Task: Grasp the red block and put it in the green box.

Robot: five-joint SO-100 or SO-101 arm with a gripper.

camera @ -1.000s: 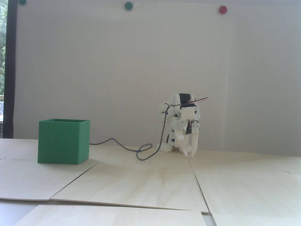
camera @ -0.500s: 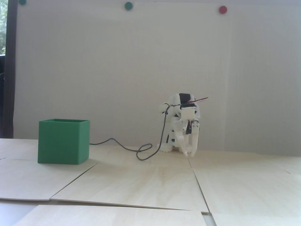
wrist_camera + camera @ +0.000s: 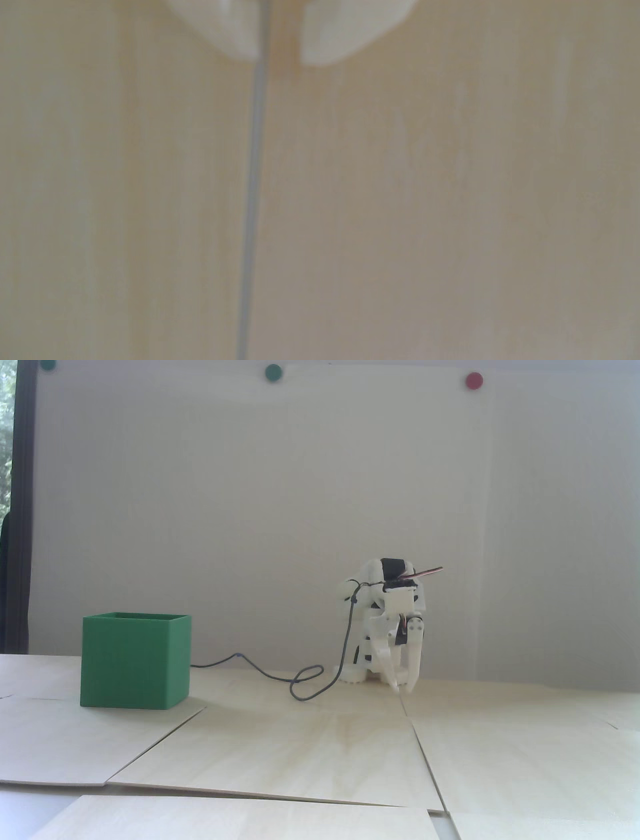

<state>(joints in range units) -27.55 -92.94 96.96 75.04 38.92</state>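
Pincer folded low at the counter, red block nowhere in view.

Fixed view: the pincer (image 3: 404, 687) points down at the counter (image 3: 310, 745), empty; the green box (image 3: 135, 660) stands well apart to its left. Wrist view: the fingertips (image 3: 332, 38) are shut together, nothing between, above a panel seam (image 3: 252, 194); the block's direction cannot be told.

The fixed view is evenly and softly lit by daylight, bright at the window strip (image 3: 7, 460) on its left edge. The pale wall (image 3: 300, 485) looks washed out, the colours slightly milky, the detail soft and a little grainy. The green box (image 3: 135, 660) throws a faint shadow to its right on the counter (image 3: 320, 750). The wrist view is heavily blurred and dimmer, with a warm yellowish cast; a seam (image 3: 252, 207) shows only as a smeared grey line.
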